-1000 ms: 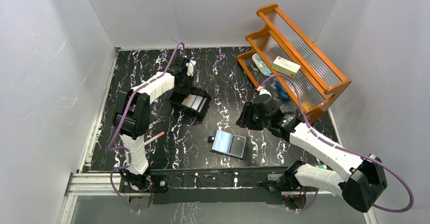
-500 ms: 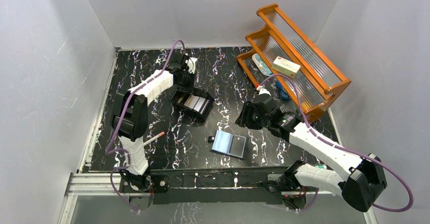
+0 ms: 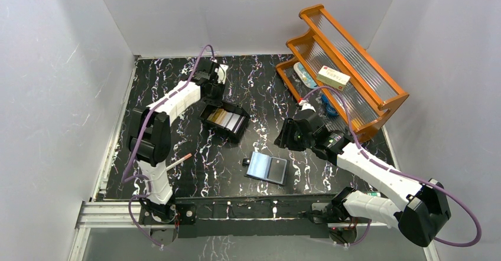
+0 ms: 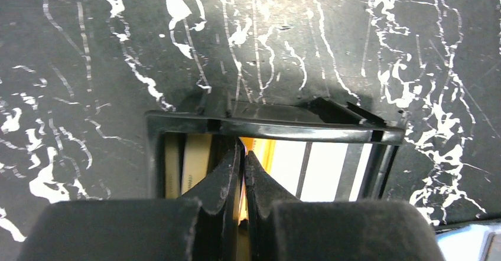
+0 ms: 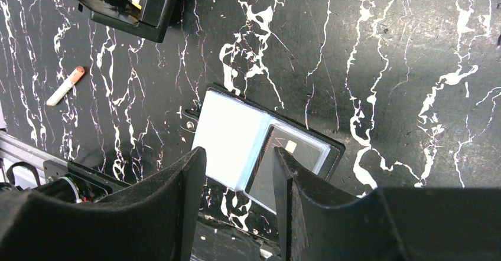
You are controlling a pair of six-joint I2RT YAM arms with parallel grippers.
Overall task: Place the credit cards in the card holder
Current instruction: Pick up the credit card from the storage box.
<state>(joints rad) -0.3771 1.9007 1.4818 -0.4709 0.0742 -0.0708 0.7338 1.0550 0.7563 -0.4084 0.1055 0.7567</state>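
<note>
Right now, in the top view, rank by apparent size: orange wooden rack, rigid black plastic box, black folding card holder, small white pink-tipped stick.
Orange wooden rack, largest.
Rigid black plastic box and black folding card holder look alike; unranked.
White pink-tipped stick, smallest.

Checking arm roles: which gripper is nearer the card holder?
Right. The right gripper hovers open close above the card holder; the left gripper is away at the black box, fingers in among the credit cards.
</note>
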